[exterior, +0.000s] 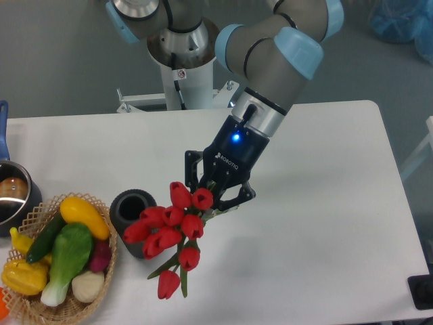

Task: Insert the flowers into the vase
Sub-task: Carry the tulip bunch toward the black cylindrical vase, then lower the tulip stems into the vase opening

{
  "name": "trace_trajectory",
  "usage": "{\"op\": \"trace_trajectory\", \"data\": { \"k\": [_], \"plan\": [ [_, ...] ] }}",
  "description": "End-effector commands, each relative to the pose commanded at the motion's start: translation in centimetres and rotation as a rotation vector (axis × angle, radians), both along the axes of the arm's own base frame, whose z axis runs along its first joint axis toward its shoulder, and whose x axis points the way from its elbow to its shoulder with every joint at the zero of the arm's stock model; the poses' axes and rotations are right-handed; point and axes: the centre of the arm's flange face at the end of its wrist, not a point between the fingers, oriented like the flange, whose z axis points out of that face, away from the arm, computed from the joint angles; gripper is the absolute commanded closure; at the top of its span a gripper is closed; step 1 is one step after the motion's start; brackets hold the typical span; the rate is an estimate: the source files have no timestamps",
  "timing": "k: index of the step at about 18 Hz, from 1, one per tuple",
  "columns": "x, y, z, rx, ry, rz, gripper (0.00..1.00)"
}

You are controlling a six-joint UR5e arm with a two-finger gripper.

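Observation:
My gripper (216,193) is shut on the flowers (169,229), a bunch of red tulips with green stems that hangs in the air below it. The blooms spread down and to the left, and the leftmost ones overlap the right side of the vase (133,220). That vase is a short dark grey ribbed cylinder standing upright on the white table (325,223), its round mouth open and facing up. The bunch is beside and partly in front of the vase, not inside its mouth.
A wicker basket (108,254) of vegetables sits at the front left, touching the vase's left side. A shiny metal pot (13,196) stands at the left edge. The arm's base (183,61) rises behind the table's far edge.

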Motion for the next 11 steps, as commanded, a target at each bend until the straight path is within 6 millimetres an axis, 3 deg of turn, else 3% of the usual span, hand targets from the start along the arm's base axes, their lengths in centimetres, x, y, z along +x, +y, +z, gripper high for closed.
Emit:
{"op": "trace_trajectory", "data": {
  "k": [11],
  "plan": [
    [3.4,-0.1,4.3,0.168,-0.049,-0.105,0.93]
  ]
}}
